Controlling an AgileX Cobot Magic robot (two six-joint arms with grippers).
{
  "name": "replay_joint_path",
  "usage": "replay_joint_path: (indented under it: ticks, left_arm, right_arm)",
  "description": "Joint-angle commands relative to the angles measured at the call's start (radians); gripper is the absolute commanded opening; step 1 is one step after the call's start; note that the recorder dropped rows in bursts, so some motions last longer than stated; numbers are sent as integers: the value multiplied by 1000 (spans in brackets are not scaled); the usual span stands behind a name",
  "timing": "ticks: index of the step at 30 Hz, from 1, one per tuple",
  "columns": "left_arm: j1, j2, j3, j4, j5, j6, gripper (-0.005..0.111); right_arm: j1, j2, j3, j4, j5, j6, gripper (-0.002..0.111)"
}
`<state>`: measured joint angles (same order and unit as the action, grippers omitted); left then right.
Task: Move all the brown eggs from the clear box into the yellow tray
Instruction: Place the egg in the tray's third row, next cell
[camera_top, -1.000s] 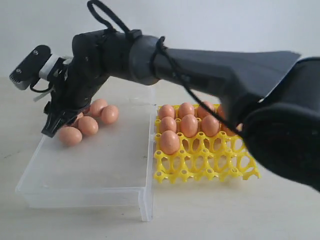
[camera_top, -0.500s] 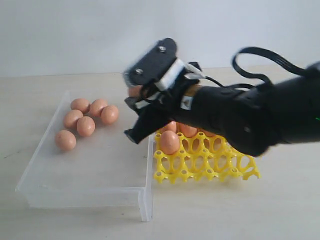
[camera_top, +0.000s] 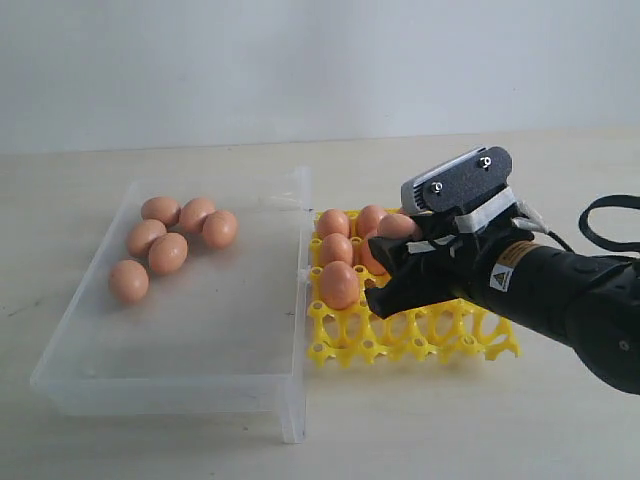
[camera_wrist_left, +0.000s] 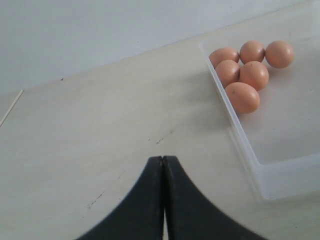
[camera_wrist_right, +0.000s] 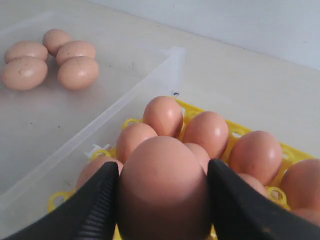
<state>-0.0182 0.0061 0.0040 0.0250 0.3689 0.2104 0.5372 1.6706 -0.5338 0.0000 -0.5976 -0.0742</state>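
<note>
My right gripper (camera_top: 392, 262) is shut on a brown egg (camera_top: 398, 226) and hangs low over the yellow tray (camera_top: 440, 335), near its middle. In the right wrist view the held egg (camera_wrist_right: 162, 192) fills the gap of the gripper (camera_wrist_right: 161, 170), with both black fingers pressed against its sides. Several brown eggs (camera_top: 339, 284) sit in the tray's back and left cups. Several more eggs (camera_top: 168, 253) lie clustered in the far left corner of the clear box (camera_top: 170, 375). My left gripper (camera_wrist_left: 163, 159) is shut and empty over bare table beside the box (camera_wrist_left: 240, 140).
The box's tall right wall (camera_top: 300, 300) stands right against the tray's left edge. The tray's front cups (camera_top: 400, 345) hold nothing. A black cable (camera_top: 600, 215) loops behind the right arm. A pale wall backs the table.
My right arm swung from the egg cluster in the box, across the box wall, to over the tray, carrying one egg. The left gripper has no earlier frame.
</note>
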Motion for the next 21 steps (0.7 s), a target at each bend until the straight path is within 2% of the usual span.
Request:
replay_joint_path:
  ticks: [1, 11, 21]
  left_arm:
    - [-2, -6, -4, 0, -6, -5, 0]
    - [-2, -6, -4, 0, -6, -5, 0]
    - [-2, -6, -4, 0, -6, -5, 0]
  right_arm:
    - [-16, 78, 3, -37, -93, 53, 0]
    - [-16, 192, -3, -44, -214, 60, 0]
    - [-16, 216, -25, -42, -206, 42, 0]
